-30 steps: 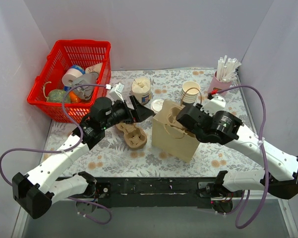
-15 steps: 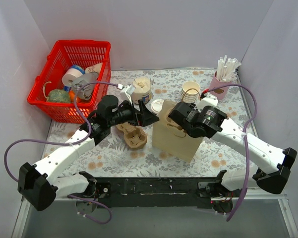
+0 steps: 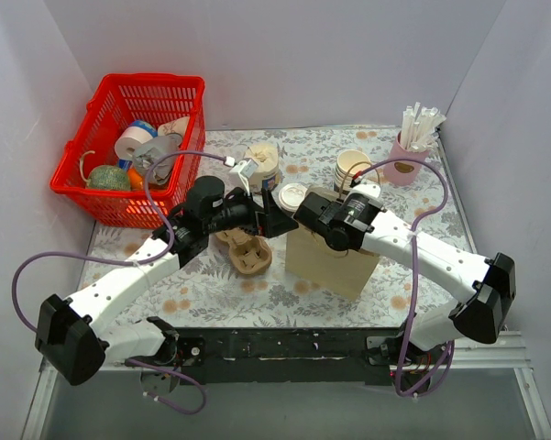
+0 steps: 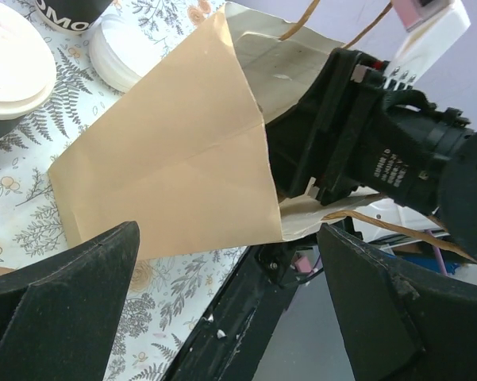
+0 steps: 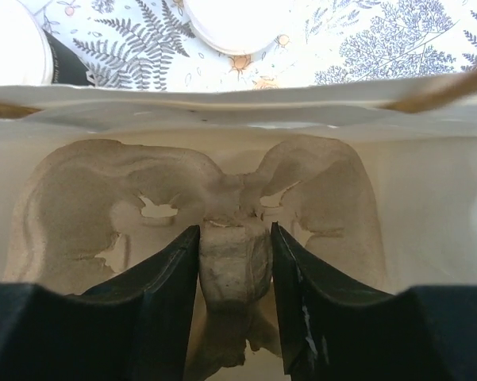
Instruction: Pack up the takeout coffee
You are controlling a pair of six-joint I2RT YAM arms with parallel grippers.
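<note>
On your table [image 3: 211,284], a floral cloth covers the surface and plain white walls [image 3: 303,55] close it in on three sides. A red basket [image 3: 151,78] of odds and ends sits at the back left. A cream jar [image 3: 261,165], a stack of open cups [image 3: 351,170] and a pink holder of straws [image 3: 405,154] line the back. A brown paper bag [image 3: 335,261] stands open in the middle, and a spare pulp tray [image 3: 246,252] lies on the cloth just to its left.

The takeout coffee [image 3: 292,195] stands upright on the cloth with its lid on. It is outside the bag, just behind the bag's back left corner. It sits between your two grippers and slightly beyond them, near both, and neither one touches it.

Your left gripper [image 3: 273,218] has its fingers spread wide with nothing between them, facing the bag's left side. That arm runs from its base at the near left diagonally up to the middle of the table, with the wrist roughly level.

Your right gripper [image 3: 314,213] is tipped down into the mouth of the bag. Its wrist view shows the fingers pressed against either side of the centre post of a cup tray [image 5: 230,262] lying in the bag. It looks like a grip, though how firm it is you can't judge from here. That arm bends at the near right, and the forearm reaches back and left over the bag.
</note>
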